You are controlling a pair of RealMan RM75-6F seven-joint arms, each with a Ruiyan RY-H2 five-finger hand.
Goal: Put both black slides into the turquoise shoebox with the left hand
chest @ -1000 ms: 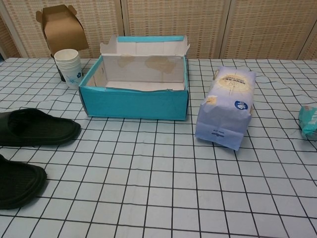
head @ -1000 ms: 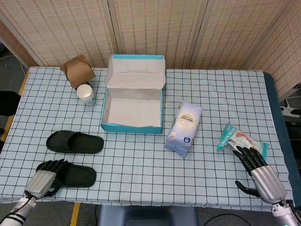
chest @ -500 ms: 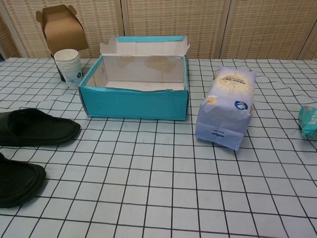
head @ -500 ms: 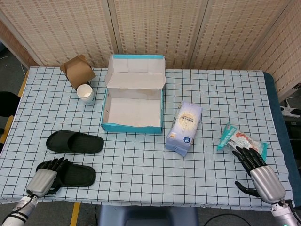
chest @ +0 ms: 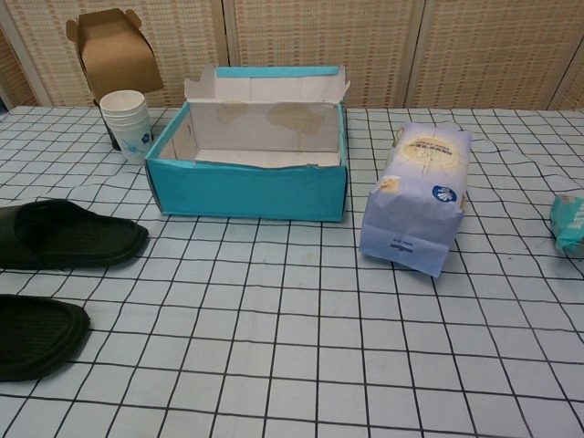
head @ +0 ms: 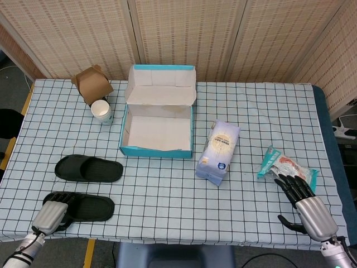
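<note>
**Left hand on near slide, both slides outside the box**

Left hand (head: 49, 215) sits at the 7 o'clock corner of the tabletop (head: 167, 206) in the head view. Its dark fingers (head: 60, 196) lie over the toe end of the near black slide (head: 83, 205). Can't tell if it's actually gripping or just resting on top; the slide lies flat on the cloth. The chest view doesn't show this hand, only the heel end of that slide (chest: 36, 336).

Far black slide (head: 89, 168) lies flat just past the near one toward 12 o'clock, apart from it, roughly parallel. Also visible in the chest view (chest: 68, 234).

Turquoise shoebox (head: 158, 129) stands open toward 12 o'clock of centre, lid flap up, nothing inside. It's well apart from both slides.

Right hand (head: 307, 204) is at the 5 o'clock corner, fingers spread, holding nothing. Fingertips sit just beside a teal snack packet (head: 285, 166); contact unclear.

Other stuff: white-and-blue bag (head: 218, 152) just at 3 o'clock of the shoebox, stack of paper cups (head: 102, 111) and a brown carton (head: 92, 84) at its 9 o'clock side.
</note>
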